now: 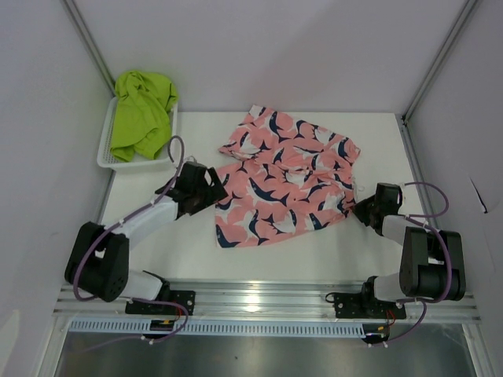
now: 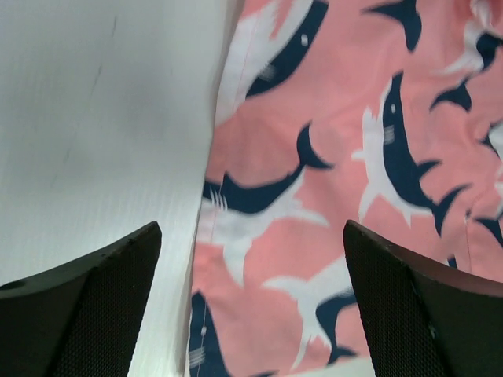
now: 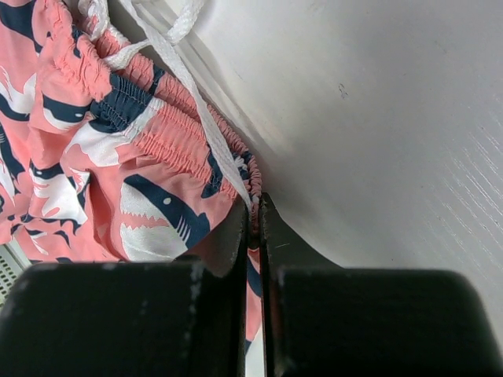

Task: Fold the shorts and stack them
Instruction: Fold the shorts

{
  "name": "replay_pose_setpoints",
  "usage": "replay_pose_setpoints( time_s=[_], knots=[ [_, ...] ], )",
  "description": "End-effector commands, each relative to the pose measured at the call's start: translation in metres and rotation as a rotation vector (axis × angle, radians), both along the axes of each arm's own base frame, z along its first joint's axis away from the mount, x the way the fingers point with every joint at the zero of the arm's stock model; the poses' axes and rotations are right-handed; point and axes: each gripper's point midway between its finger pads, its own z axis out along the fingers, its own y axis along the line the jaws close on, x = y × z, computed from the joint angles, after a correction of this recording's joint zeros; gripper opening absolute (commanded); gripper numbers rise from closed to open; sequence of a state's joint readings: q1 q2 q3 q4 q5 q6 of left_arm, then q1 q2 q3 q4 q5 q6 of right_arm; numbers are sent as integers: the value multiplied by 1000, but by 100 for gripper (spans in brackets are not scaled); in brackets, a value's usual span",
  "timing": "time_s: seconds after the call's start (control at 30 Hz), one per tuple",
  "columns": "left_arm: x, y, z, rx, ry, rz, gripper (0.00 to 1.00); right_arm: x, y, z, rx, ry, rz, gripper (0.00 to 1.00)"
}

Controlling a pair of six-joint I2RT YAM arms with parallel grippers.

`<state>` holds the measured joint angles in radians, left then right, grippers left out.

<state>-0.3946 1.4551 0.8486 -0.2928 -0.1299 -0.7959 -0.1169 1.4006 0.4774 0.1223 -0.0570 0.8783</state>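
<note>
White tabletop (image 1: 169,255): rumpled pink shark-print shorts (image 1: 287,177) are pinched at 3 o'clock by right gripper (image 1: 361,210); left gripper (image 1: 218,187) is spread wide, empty.

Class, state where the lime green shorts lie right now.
Top view: the lime green shorts sit bunched in the white basket, far left, left of the pink shorts.

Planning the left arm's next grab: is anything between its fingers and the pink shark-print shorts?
Nothing visible is. The left gripper hangs with open fingers right over the left edge of the pink shorts, with bare table beside it. The white basket holding the green shorts sits off at the back left.
</note>
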Motion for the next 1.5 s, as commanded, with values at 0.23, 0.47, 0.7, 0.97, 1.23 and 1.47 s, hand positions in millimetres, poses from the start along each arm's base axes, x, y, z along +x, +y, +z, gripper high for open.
replay_pose_setpoints(
  time_s=[0.23, 0.47, 0.7, 0.97, 1.23, 1.47],
  knots=[
    [-64, -32, 2, -333, -8, -160, 96, 9, -4, 17, -54, -52, 5, 0],
    [-106, -29, -14, -392, 27, -26, 94, 9, -4, 18, -56, -52, 4, 0],
    [-133, -21, -25, -429, -15, 103, 86, 7, -4, 17, -52, -49, 0, 0],
    [-139, -29, -38, -390, 33, 156, 80, 6, -5, 23, -61, -67, -11, 0],
    [-127, -31, -55, -344, 62, 213, 75, 5, -6, 24, -56, -73, -18, 0],
    [-126, -19, -61, -377, -1, 280, 45, 4, -5, 23, -52, -75, -18, 0]
  ],
)
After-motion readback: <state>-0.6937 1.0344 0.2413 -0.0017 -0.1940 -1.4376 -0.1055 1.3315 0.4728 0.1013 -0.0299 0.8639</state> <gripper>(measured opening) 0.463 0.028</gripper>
